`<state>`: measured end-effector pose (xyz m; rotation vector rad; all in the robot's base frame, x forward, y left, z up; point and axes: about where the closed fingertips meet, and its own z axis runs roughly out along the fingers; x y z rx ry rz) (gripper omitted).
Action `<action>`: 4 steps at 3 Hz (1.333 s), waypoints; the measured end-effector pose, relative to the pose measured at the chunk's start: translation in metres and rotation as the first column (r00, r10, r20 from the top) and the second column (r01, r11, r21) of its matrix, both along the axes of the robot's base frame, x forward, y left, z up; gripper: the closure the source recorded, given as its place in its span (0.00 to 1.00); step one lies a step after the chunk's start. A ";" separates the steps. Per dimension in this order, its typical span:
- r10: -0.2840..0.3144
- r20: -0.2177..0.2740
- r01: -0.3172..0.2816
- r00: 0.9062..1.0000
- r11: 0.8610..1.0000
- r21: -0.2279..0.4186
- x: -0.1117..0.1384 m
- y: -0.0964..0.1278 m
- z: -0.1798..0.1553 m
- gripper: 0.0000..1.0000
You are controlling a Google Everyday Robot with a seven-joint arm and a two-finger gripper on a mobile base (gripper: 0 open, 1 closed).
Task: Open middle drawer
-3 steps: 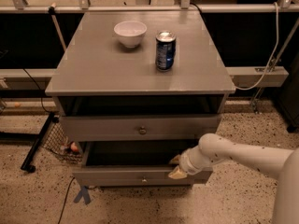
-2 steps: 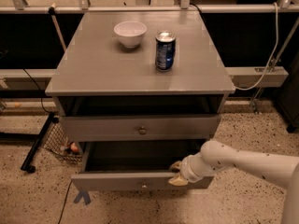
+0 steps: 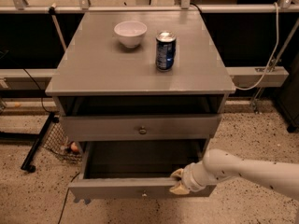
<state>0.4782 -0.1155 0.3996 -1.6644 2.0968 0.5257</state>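
Note:
The middle drawer [image 3: 117, 189] is a wide, shallow grey drawer with a small round knob [image 3: 144, 193]. It stands pulled well out of the grey cabinet [image 3: 93, 73], and its dark inside shows. My gripper [image 3: 179, 181] comes in from the right on a white arm [image 3: 247, 169]. It is closed over the top edge of the drawer front, right of the knob, with one tan finger [image 3: 177, 174] inside and one in front. The taller-fronted drawer [image 3: 140, 126] above is shut. The lowest drawer is hidden.
A white bowl [image 3: 130, 33] and a blue can [image 3: 165, 50] stand on the cabinet top. A wire basket [image 3: 63, 143] sits on the floor to the left, by a black stand leg [image 3: 37, 146]. Rails and cables run behind, over speckled floor.
The middle drawer has slid further out toward the camera, and my gripper has moved with it, holding its front edge.

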 end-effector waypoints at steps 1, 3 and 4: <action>-0.001 -0.001 0.001 1.000 1.000 0.000 -0.001 0.000 0.004 1.00; -0.019 -0.035 0.019 0.999 1.000 0.015 -0.021 -0.003 0.001 1.00; -0.019 -0.035 0.019 0.999 1.000 0.015 -0.021 -0.003 0.001 1.00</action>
